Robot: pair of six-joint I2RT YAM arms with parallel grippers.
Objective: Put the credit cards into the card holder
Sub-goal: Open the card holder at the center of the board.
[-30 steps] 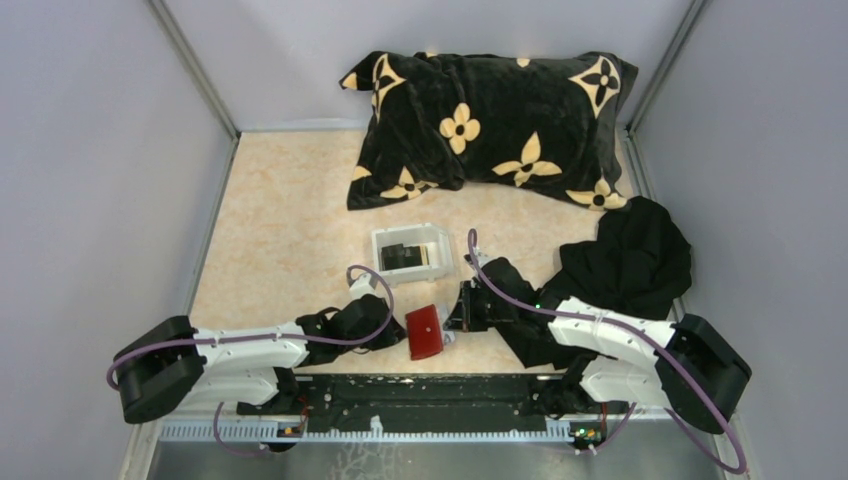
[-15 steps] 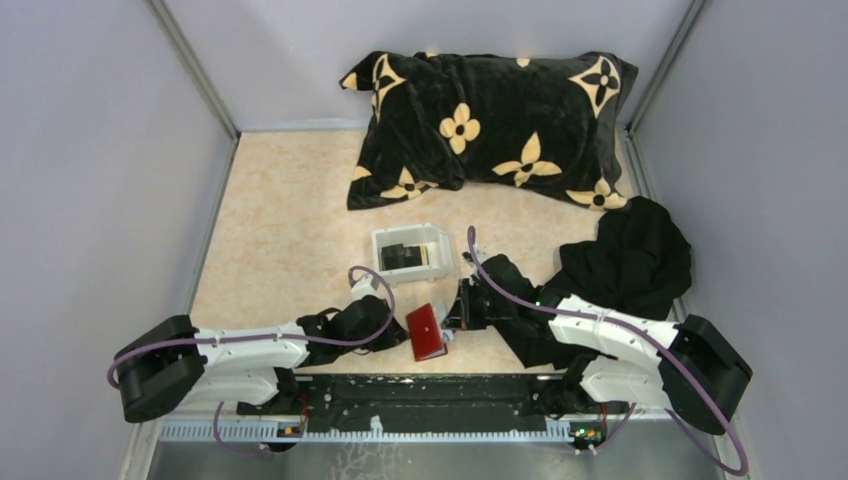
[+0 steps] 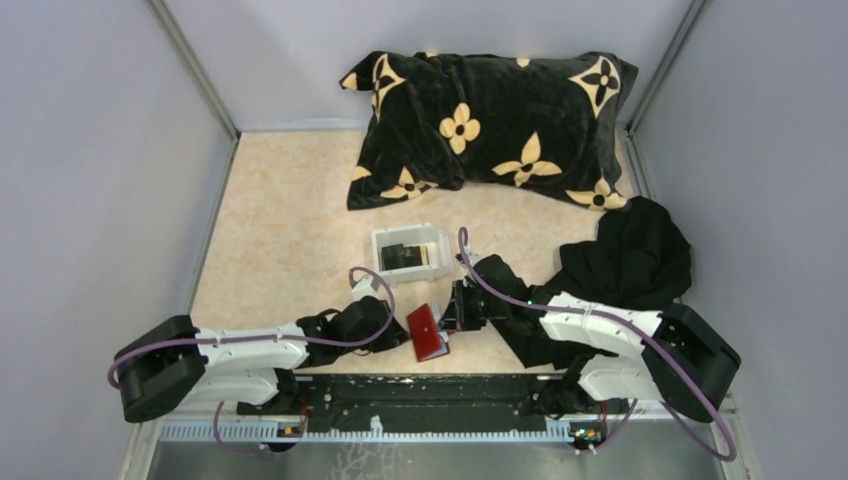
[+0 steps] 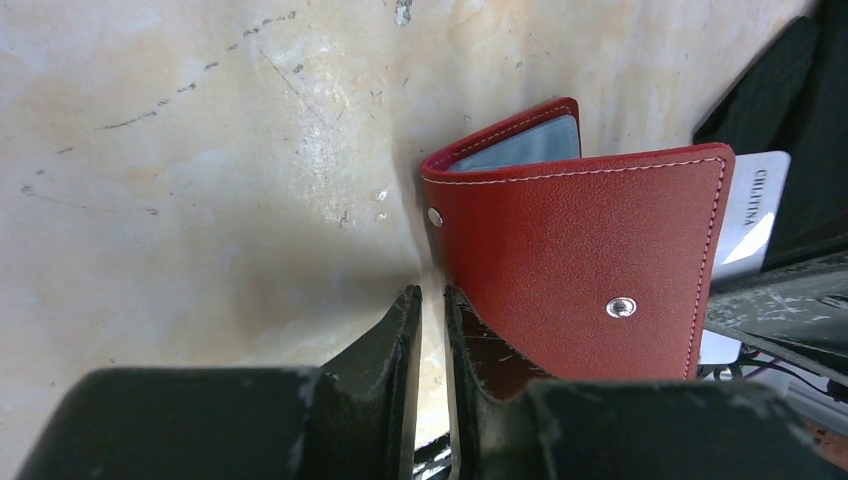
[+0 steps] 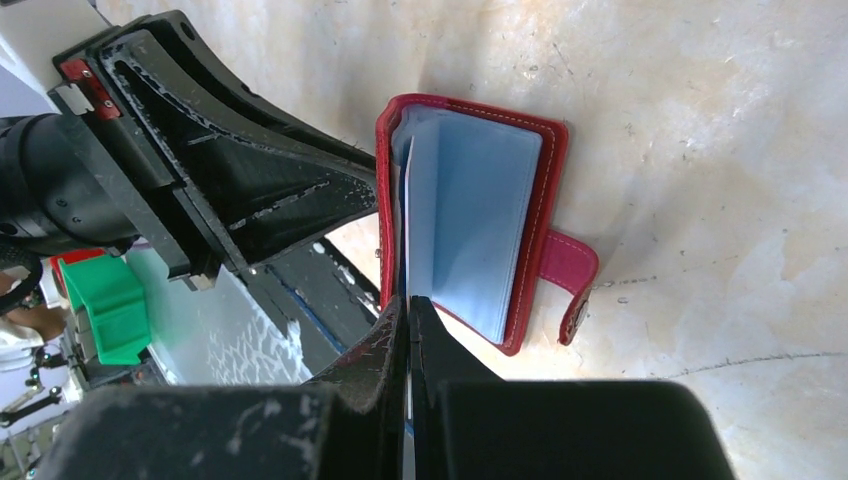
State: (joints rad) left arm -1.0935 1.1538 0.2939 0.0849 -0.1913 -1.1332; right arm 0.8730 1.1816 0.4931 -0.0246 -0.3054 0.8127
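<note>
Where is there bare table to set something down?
Bare table runs from the left wall to the white tray and pillow; a narrower strip lies between pillow and tray. Crowded: near centre, left gripper on the card holder, right gripper holding a credit card to it; the right lies under black cloth.

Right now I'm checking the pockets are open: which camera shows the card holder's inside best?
Right wrist: the card holder gapes open, clear pockets facing it. Left wrist shows mainly its red cover; top external, a small red patch.

pillow point(image 3: 490, 125): far edge, floral | black cloth point(image 3: 630, 260): right | white tray point(image 3: 380, 240): centre
</note>
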